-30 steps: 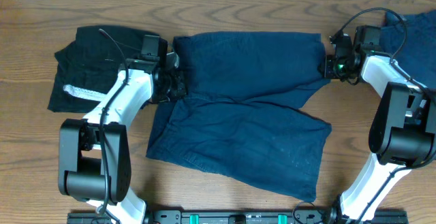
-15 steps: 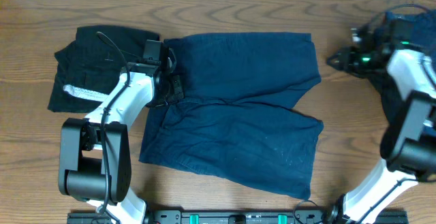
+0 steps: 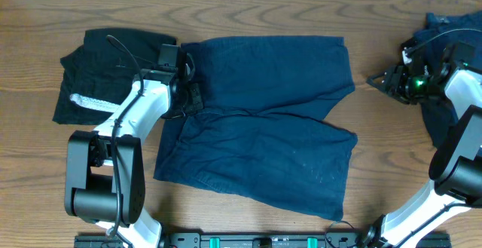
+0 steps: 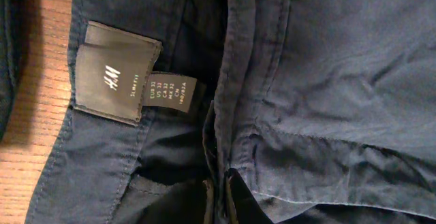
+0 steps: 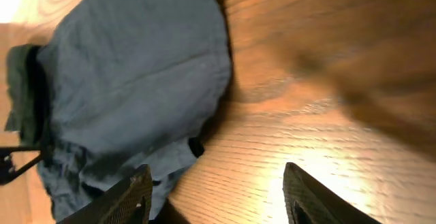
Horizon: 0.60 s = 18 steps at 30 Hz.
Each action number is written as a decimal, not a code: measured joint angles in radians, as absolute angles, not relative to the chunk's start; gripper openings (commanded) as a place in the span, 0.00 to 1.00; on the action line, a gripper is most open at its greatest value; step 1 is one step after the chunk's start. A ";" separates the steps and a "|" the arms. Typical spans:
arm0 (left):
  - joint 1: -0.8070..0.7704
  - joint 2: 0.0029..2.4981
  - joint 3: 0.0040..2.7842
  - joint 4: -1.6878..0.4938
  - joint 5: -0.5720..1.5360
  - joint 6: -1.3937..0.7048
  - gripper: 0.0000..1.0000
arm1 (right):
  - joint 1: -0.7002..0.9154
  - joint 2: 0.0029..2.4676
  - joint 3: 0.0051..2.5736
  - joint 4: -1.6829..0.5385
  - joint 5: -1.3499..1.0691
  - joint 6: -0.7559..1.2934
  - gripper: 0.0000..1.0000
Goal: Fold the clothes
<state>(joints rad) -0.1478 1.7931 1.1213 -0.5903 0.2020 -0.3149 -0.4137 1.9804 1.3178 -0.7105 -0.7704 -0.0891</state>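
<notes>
wooden table [image 3: 248, 10] fills the overhead view. navy shorts [image 3: 263, 120] lie spread flat mid-frame, a black garment [image 3: 98, 82] at far left, a second navy garment [image 3: 444, 37] cut off at upper right. we judge the first fold is being set up; next, the right end effector [image 3: 380, 80], clear of the cloth, must take the shorts' right-hand edge.

left wrist view: the left end effector [image 4: 219, 200] is pinched together on the waistband near the label [image 4: 114, 73], its tips visible at the bottom edge.

right wrist view: fingers apart, empty; motion blur hides detail.
</notes>
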 measured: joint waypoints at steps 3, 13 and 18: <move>-0.148 1.793 1.121 -0.591 0.202 -0.315 0.06 | -0.414 1.983 1.318 -0.690 -0.794 -0.099 0.60; -0.148 1.793 1.121 -0.590 0.202 -0.315 0.06 | -0.380 2.078 1.318 -0.645 -0.864 -0.042 0.55; -0.148 1.793 1.121 -0.590 0.202 -0.315 0.06 | -0.361 2.125 1.317 -0.596 -0.876 0.002 0.51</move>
